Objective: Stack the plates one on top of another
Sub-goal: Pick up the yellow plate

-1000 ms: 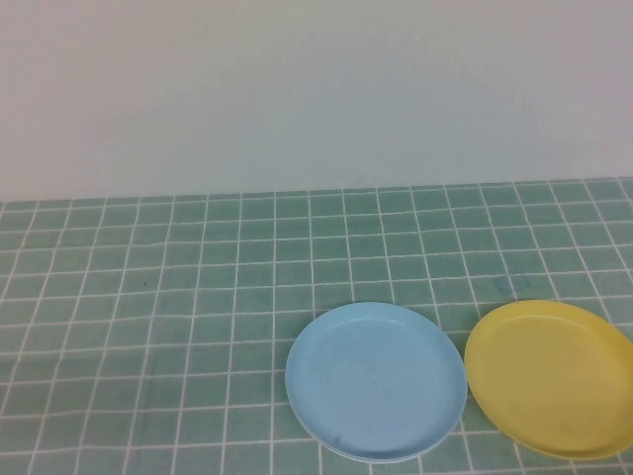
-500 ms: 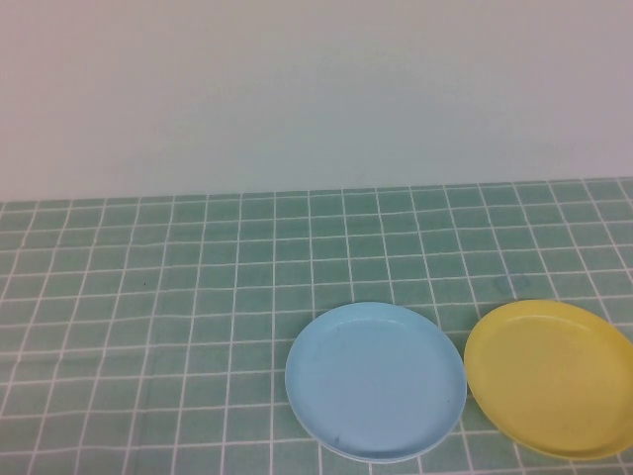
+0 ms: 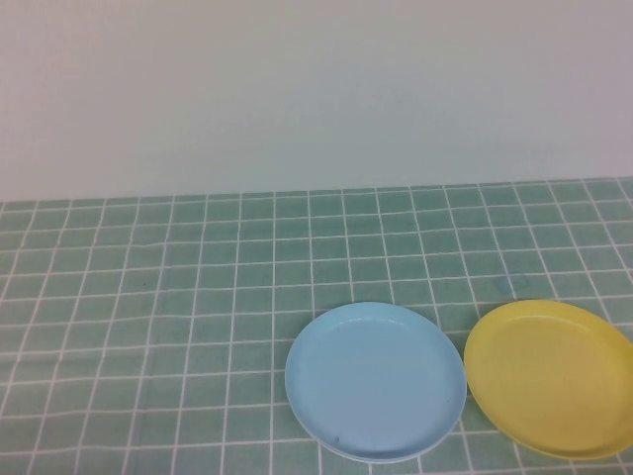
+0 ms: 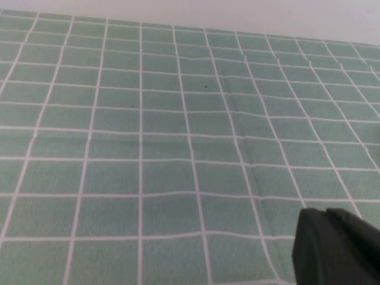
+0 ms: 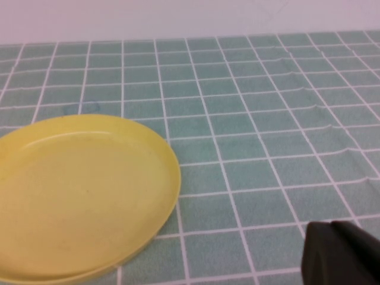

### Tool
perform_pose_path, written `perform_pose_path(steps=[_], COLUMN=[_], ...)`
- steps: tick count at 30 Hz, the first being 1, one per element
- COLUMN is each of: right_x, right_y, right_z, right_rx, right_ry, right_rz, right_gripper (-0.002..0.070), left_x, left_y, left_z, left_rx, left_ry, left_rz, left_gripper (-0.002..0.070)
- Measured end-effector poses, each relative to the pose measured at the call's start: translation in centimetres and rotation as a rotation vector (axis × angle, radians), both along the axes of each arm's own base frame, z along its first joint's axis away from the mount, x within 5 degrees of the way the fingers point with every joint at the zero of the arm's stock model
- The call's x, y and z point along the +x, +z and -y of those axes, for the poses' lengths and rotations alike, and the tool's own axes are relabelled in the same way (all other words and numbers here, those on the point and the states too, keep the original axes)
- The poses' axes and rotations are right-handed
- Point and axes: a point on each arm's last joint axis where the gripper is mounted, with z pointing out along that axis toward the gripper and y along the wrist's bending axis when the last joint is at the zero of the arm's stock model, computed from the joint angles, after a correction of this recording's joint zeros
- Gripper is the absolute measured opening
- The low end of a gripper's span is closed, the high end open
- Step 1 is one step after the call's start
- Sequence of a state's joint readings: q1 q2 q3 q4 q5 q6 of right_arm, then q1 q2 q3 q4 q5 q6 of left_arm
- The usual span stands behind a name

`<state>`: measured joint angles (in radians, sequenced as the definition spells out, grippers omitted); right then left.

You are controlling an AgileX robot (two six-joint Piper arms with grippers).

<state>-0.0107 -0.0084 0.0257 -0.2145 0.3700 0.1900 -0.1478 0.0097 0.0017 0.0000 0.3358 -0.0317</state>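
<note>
— The left gripper has come down since the earlier frames, but both plates lie exactly where they were.

— How many plates show?

— Two. One light blue plate [image 3: 376, 382] and one yellow plate [image 3: 550, 378], both bare inside, nothing resting in either. They lie flat on the green tiled cloth [image 3: 178, 297], just beside each other, rims close but apart. Under the blue plate's near edge a thin pale rim shows; I cannot tell whether that is another plate.

— And the grippers?

— Neither appears in the high view. The left gripper [image 4: 338, 249] shows only as a dark tip at the corner of its wrist view, over bare cloth, no plate near it. The right gripper [image 5: 341, 252] is likewise a dark tip; the yellow plate [image 5: 77, 196] lies on the cloth ahead of it and off to one side, apart from it.

— Open or closed?

— Both closed; neither holds anything visible.
</note>
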Motion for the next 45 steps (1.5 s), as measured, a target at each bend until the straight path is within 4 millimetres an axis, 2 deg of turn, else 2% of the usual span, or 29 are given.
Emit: perform_pose_path(steps=[32, 34, 39, 45], right_x=[0.0, 0.1, 0.5, 0.6], right_y=[0.1, 0.3, 1.7, 3.1], right_z=[0.2, -0.1, -0.8, -0.8], right_rx=[-0.047, 0.036, 0.380, 0.454], right_ry=[-0.002, -0.004, -0.005, 0.009], right_rz=[0.004, 0.044, 0.205, 0.369], right_gripper=[-0.0002, -0.0002, -0.0002, -0.0002], left_x=[0.0, 0.0, 0.0, 0.0], left_y=[0.0, 0.0, 0.0, 0.0], left_z=[0.0, 0.0, 0.0, 0.0], left_rx=[-0.023, -0.023, -0.023, -0.023], left_ry=[0.007, 0.007, 0.007, 0.007], left_rz=[-0.001, -0.001, -0.001, -0.001], left_gripper=[-0.0001, -0.0001, -0.0001, -0.0001])
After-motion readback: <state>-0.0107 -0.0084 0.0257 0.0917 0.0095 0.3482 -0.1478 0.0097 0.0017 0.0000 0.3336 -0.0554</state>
